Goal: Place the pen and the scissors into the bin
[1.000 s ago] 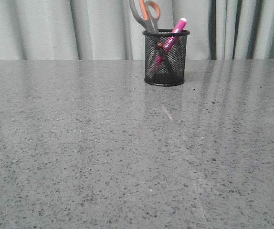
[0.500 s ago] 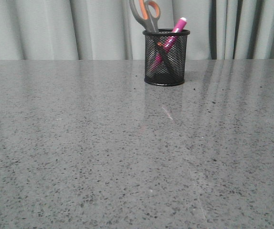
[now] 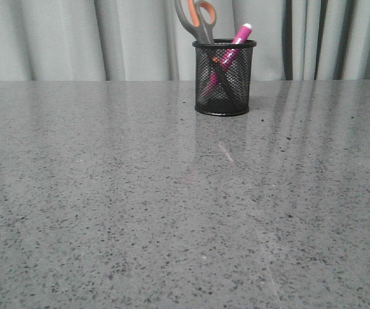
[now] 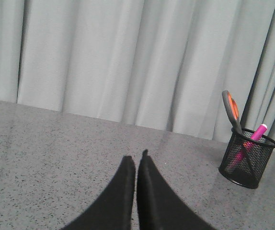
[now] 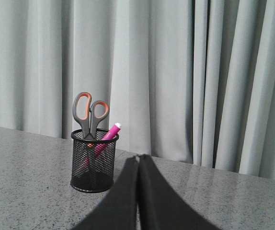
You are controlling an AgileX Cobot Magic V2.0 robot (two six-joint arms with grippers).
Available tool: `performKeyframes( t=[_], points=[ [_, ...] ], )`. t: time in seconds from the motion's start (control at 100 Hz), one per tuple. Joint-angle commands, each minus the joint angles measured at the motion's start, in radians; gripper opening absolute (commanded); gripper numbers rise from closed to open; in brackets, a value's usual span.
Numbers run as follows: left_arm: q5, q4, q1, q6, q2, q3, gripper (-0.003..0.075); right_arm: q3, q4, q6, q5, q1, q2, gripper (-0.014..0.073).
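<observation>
The black mesh bin [image 3: 223,78] stands upright at the back of the table, a little right of centre. The scissors [image 3: 196,19] stand in it, handles up, blades inside. The pink pen [image 3: 235,42] leans in it with its white tip up. The bin also shows in the left wrist view [image 4: 246,158] and the right wrist view [image 5: 93,162]. My left gripper [image 4: 136,157] is shut and empty, well away from the bin. My right gripper [image 5: 138,157] is shut and empty, apart from the bin. Neither gripper shows in the front view.
The grey speckled table [image 3: 172,212] runs to the front edge. Pale grey curtains [image 3: 75,38] hang behind the table's back edge.
</observation>
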Motion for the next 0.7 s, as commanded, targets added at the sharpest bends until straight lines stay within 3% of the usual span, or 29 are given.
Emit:
performKeyframes(
  t=[0.0,0.09,0.16,0.21,0.33,0.41,0.69],
  points=[
    [-0.015,-0.018,-0.008,-0.004,0.012,-0.026,-0.0019,-0.027,-0.004,-0.007,-0.073,-0.006,0.007,-0.0075],
    [-0.031,0.009,-0.008,-0.004,0.012,-0.026,-0.0019,-0.027,-0.004,-0.007,-0.073,-0.006,0.007,-0.0075],
    [-0.035,0.142,-0.008,-0.06,0.012,-0.026,-0.0019,-0.027,-0.004,-0.007,-0.073,-0.006,0.007,-0.0075],
    [-0.052,0.326,-0.008,-0.218,0.012,-0.026,-0.0019,-0.027,-0.004,-0.007,-0.073,-0.006,0.007,-0.0075],
    [-0.106,0.906,-0.005,-0.755,0.012,-0.015,-0.0019,-0.027,-0.004,-0.007,-0.073,-0.006,0.007,-0.0075],
    [-0.107,1.208,-0.005,-0.979,0.012,-0.004,-0.0019,-0.027,-0.004,-0.007,-0.073,-0.006,0.007,-0.0075],
    [-0.123,1.255,-0.005,-1.018,-0.006,0.117,-0.0019,-0.027,-0.004,-0.007,-0.073,-0.006,0.007,-0.0075]
  ],
)
